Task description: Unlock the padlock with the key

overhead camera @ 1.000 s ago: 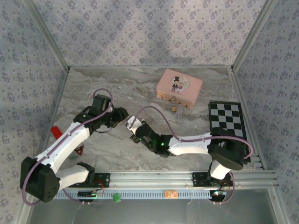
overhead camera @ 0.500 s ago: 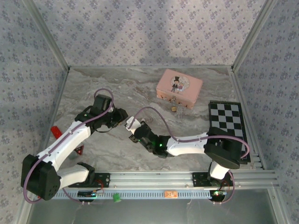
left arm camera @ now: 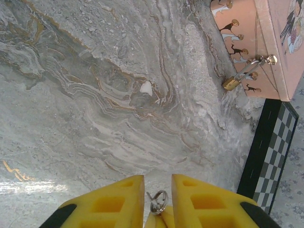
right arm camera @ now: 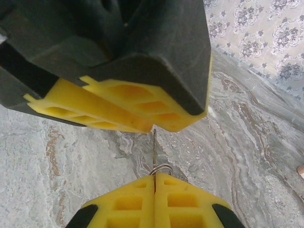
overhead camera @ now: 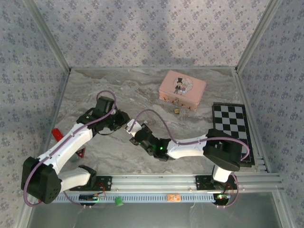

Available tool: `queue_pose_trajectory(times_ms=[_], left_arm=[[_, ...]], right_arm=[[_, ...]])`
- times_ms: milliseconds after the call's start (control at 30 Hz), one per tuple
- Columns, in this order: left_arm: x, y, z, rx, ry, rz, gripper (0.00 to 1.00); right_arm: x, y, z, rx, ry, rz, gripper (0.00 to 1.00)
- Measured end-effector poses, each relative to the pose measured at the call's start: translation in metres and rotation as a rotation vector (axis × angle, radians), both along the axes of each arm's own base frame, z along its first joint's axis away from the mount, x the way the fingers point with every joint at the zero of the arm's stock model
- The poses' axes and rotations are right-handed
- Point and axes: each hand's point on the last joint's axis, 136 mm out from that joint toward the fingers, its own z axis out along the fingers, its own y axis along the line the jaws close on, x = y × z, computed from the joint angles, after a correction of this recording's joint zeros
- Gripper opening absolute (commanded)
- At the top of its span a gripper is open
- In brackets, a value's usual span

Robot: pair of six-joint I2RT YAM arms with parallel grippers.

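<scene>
Carefully now: your right tool (right arm camera: 155, 176) is clamped on the key (left arm camera: 157, 202), while your left tool (left arm camera: 157, 178) has its jaws narrowly apart around it, not visibly pinching. If you release the right too soon, the key could drop to the desk (left arm camera: 95, 118). The padlock (left arm camera: 231, 84) hangs at the pink tin (left arm camera: 247, 42), well apart from both.

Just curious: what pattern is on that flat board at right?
The board is black-and-white checkered; best in top view.

Padlock (overhead camera: 176, 110) at tin (overhead camera: 182, 89) front; checkerboard (overhead camera: 230, 121) right of tin; left hand (overhead camera: 124, 121), right hand (overhead camera: 132, 128) tip-to-tip, key (right arm camera: 155, 147) between.
</scene>
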Motion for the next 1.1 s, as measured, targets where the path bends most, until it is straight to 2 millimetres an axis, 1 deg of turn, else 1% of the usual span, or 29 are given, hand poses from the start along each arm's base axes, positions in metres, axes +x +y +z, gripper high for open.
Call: queue_pose_trajectory(times_ms=[200,400,633,867,933,967,1033,1067,1100], left_arm=[[-0.0001,-0.0002,-0.0012,0.002,0.004,0.000,0.21],[-0.0009,-0.0019,-0.0027,0.004,0.008,-0.006,0.17],[-0.0006,-0.0020,-0.0047,0.007,0.013,-0.007,0.10],[-0.0003,-0.0021,-0.0063,0.009,0.018,-0.006,0.00],[-0.0003,-0.0021,-0.0063,0.010,0.018,-0.006,0.00],[-0.0002,-0.0022,-0.0062,0.009,0.018,-0.006,0.00],[-0.0001,-0.0022,-0.0060,0.012,0.014,-0.011,0.00],[0.0004,-0.0015,-0.0054,0.021,0.006,-0.017,0.00],[0.0020,-0.0001,-0.0035,0.037,-0.009,-0.024,0.00]], right_arm=[[0.0007,0.0000,-0.0017,-0.006,-0.005,-0.008,0.00],[0.0018,0.0007,0.0013,0.002,-0.011,-0.014,0.00],[0.0019,0.0017,0.0034,0.007,-0.014,-0.015,0.00],[0.0016,0.0019,0.0024,0.004,-0.015,-0.017,0.00],[0.0019,0.0014,0.0024,0.003,-0.016,-0.021,0.00],[0.0019,0.0012,0.0026,0.003,-0.018,-0.023,0.04],[0.0018,0.0005,0.0028,0.002,-0.020,-0.030,0.37],[0.0014,0.0000,0.0033,0.007,-0.018,-0.031,0.51],[-0.0002,-0.0023,0.0039,0.015,-0.017,-0.027,0.60]])
